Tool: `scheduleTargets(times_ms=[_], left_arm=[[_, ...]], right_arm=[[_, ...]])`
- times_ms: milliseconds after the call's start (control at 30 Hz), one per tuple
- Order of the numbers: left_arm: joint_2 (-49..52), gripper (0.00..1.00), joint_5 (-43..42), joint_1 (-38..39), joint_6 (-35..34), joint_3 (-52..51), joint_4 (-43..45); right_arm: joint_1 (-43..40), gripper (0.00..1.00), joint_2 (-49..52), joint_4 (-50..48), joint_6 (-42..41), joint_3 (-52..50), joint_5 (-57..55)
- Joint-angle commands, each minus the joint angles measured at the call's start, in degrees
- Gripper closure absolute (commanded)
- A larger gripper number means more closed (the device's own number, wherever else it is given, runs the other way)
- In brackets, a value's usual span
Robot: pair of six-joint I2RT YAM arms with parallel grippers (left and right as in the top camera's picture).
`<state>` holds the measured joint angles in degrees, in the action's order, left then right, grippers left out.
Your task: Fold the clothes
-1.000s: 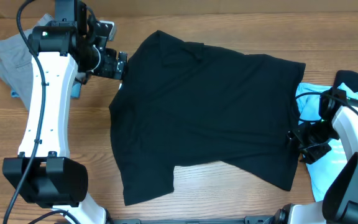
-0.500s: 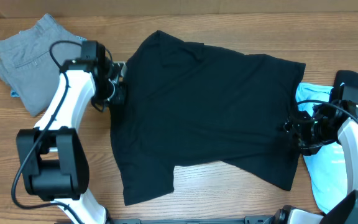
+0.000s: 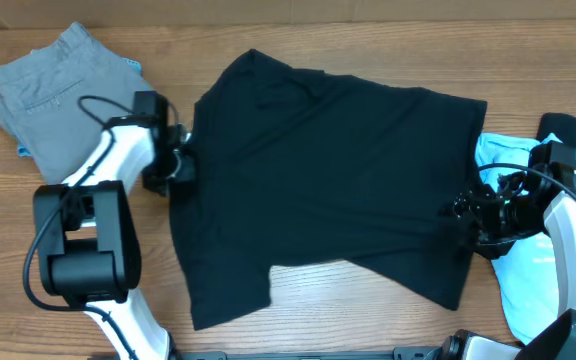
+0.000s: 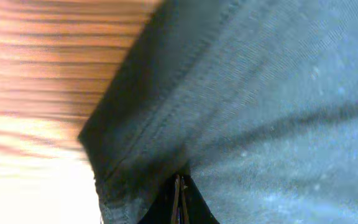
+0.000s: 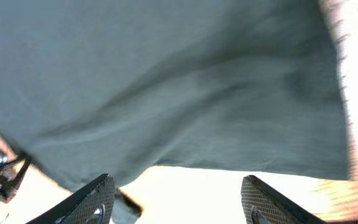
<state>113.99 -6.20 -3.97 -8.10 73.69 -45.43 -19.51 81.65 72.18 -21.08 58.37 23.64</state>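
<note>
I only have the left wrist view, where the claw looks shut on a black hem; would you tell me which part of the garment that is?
Observer: The left claw pinches the black T-shirt at the side edge nearest it, roughly halfway along that edge.
Operator: Thank you. Is the right claw holding anything?
Observer: No. The right claw is open at the shirt's opposite edge and grips nothing.
Operator: What else is lying nearby?
Observer: Grey trousers lie at the far corner on the left claw's side, apart from the shirt, and a light-blue tee lies beside the right claw.
</note>
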Motion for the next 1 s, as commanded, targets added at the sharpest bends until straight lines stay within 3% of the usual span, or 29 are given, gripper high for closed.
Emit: scheduleTargets(times_ms=[0,167,400,800,967], left_arm=[[4.85,0.96,4.44,-6.8,-3.63,-1.01,-0.17],[3.93,0.96,0.24,-10.86,-2.12,1.44,-0.94],[3.15,0.93,-7.28,-10.8,2.4,4.42,-1.27],[3.15,0.9,-7.37,-10.14,5.46,9.29,-5.79],[3.15,0.9,-7.43,-10.14,5.6,10.29,-6.82]], right_arm=[[-0.04,0.31,-1.01,-0.13,-4.11,-2.82,-3.21],[0.26,0.35,-1.01,-2.93,-7.78,-10.32,-3.02],[5.66,0.38,-0.96,-9.27,-12.83,-19.67,0.04],[20.9,0.37,-0.96,-8.57,-23.8,-25.31,-3.04],[23.69,0.44,-0.96,-9.05,-27.45,-25.86,-3.21]])
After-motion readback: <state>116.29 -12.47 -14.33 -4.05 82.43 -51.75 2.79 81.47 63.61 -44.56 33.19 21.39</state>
